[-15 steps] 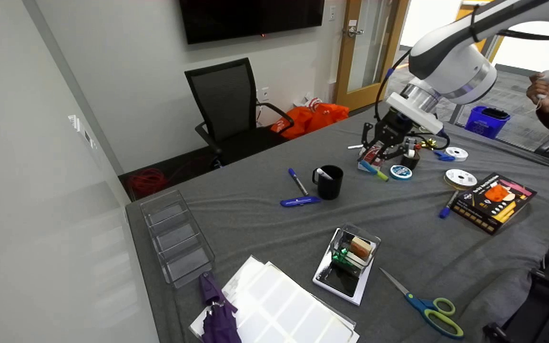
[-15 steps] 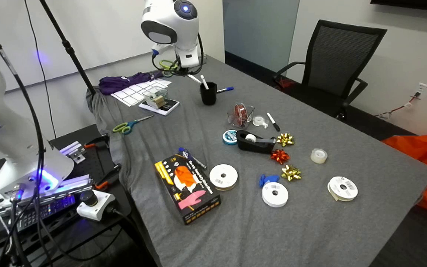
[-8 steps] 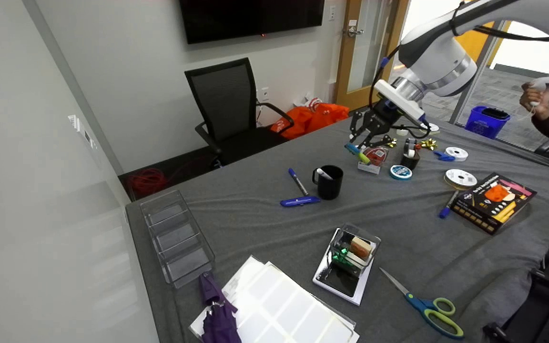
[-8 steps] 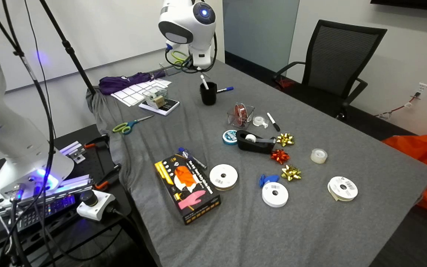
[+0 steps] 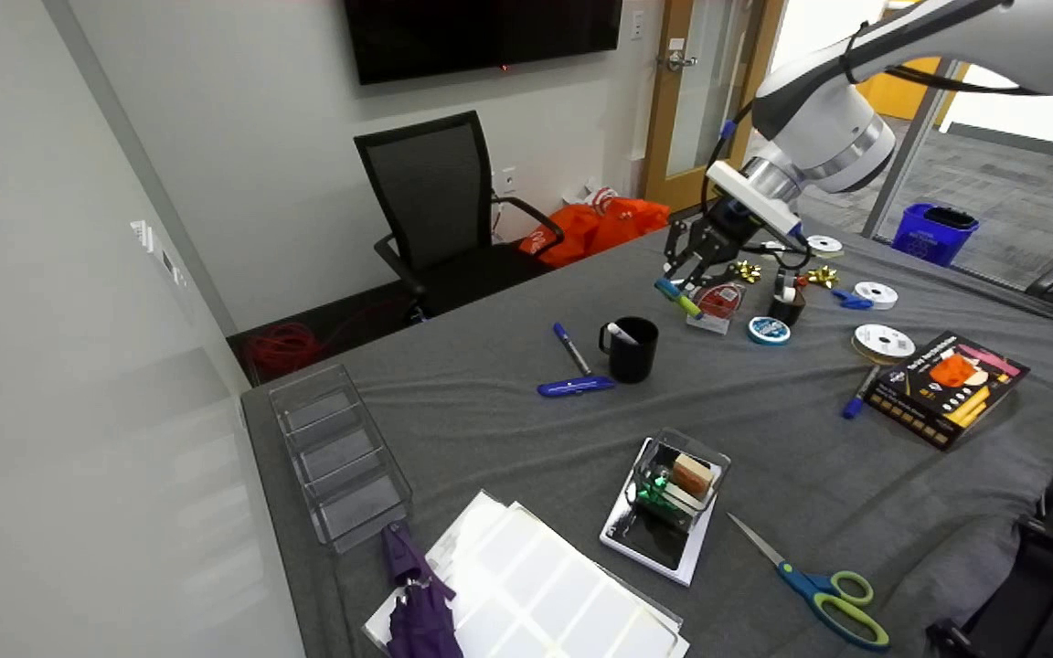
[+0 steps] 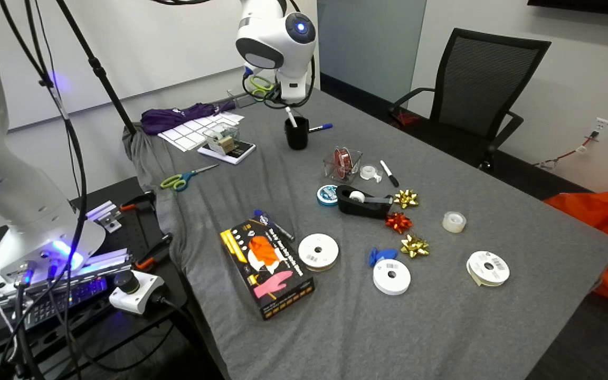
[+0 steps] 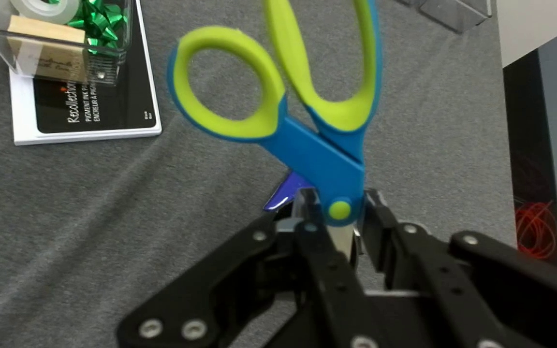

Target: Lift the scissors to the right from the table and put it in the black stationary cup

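Hovering tilted, scissors (image 7: 319, 152) in claw (image 7: 340, 205)

The scissors (image 7: 327, 162) present smooth, satin plastic handles (the blades are mostly hidden; their finish cannot be read). The black cup (image 5: 633, 361) appears smooth and low in surface gloss. The gripper (image 7: 337, 205) has matt black links and bright metal screw heads. The table cover (image 7: 201, 251) is matt, creased cloth; the block (image 7: 46, 58), wood; the bow (image 7: 98, 24), glossy metallic foil; the divided tray (image 5: 344, 464), clear glossy plastic.

White-and-grey arm (image 5: 842, 123) (black cables (image 5: 958, 84))
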